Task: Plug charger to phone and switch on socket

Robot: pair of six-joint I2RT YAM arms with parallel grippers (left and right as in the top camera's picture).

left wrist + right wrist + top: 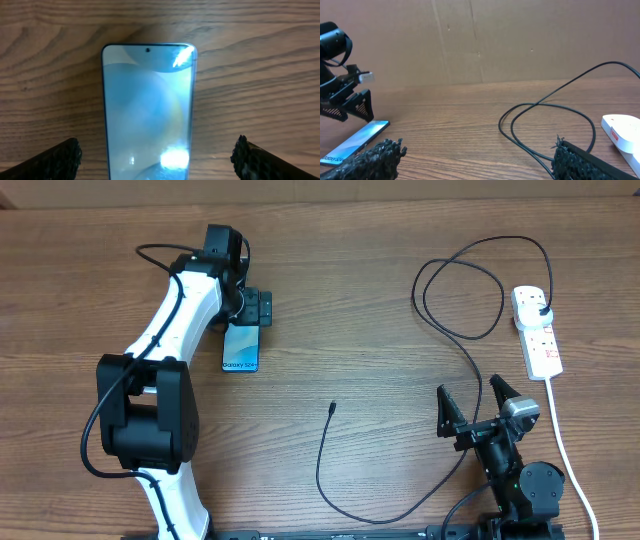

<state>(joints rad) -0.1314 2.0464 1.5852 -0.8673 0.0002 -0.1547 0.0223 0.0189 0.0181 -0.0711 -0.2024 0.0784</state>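
Note:
The phone (241,346) lies flat on the wooden table at upper left, light blue screen up; it fills the left wrist view (147,110). My left gripper (248,308) is open, its fingers either side of the phone's far end without touching it (157,160). The charger cable (470,330) loops from its white plug in the socket (537,330) at the right down to a free connector tip (332,408) at table centre. My right gripper (476,406) is open and empty at the lower right, with cable loops ahead of it (545,112).
The socket's thick white cord (565,450) runs down the right side past my right arm. A cardboard wall (480,40) stands behind the table. The left arm's own black cable (150,252) arcs at upper left.

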